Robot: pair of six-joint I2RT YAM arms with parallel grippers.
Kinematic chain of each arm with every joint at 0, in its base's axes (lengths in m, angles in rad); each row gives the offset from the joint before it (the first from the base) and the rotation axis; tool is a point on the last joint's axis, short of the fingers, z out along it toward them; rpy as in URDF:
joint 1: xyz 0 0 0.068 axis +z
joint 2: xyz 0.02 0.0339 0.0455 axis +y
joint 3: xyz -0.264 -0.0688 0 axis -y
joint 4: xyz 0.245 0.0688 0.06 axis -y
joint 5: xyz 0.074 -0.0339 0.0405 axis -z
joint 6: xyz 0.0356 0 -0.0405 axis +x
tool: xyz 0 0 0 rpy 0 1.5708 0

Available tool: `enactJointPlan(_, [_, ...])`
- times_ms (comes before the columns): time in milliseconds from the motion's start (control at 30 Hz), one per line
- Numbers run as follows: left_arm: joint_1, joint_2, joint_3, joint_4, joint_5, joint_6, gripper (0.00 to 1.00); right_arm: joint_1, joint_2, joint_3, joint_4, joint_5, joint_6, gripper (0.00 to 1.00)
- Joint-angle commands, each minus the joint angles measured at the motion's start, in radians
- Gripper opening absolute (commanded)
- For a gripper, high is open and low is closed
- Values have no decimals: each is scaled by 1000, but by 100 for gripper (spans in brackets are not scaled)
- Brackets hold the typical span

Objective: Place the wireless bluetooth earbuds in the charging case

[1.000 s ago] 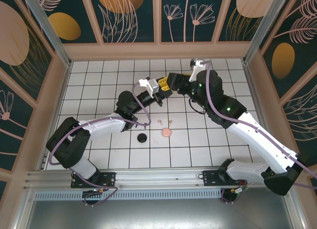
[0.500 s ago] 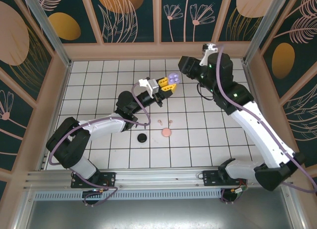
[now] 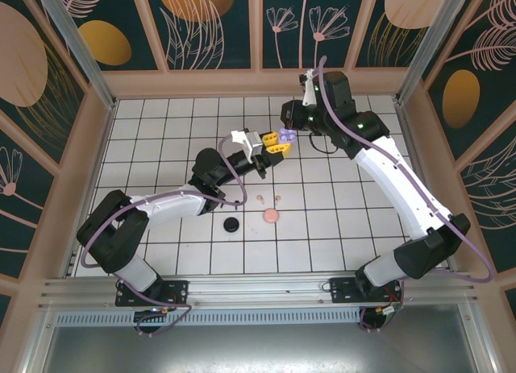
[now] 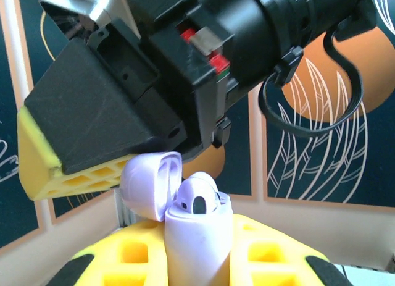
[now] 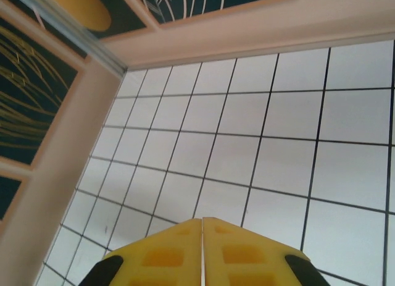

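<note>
the left gripper is clamped on the lilac case, holding it upright above the tiled floor, its yellow fingers on either side. the lid is tipped open to the left in the left wrist view. two earbuds sit in the case, their rounded heads poking out of the top. the right gripper is closed, its fingers meeting with nothing between them; in the left wrist view it hangs just above the lid, and i cannot tell whether it touches. on the floor nearer the bases lie two pink earbuds, close together, with a pink disc and a black disc near them.
</note>
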Motion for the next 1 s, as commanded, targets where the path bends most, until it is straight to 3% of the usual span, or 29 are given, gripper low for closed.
enactJointPlan(0, [0,9,40,10,-22,-18,0,34,-94,-78,-111,-90,-39,7])
enactJointPlan(167, [0,20,49,11,-38,-38,0,39,-216,-227,-61,-78,21,7])
enactJointPlan(267, [2,31,47,19,-52,-80,0,1,-271,-265,-34,54,100,10])
enactJointPlan(367, [1,41,43,-26,-106,-157,0,-76,-346,-344,37,110,192,29])
enactJointPlan(533, [14,92,52,-188,-199,-325,0,-115,-398,-521,121,118,278,42])
enactJointPlan(733, [73,283,191,-463,-112,-555,0,-109,-412,-736,204,145,339,48])
enactJointPlan(967, [77,447,285,-591,-95,-708,0,-102,-403,-822,247,153,364,50])
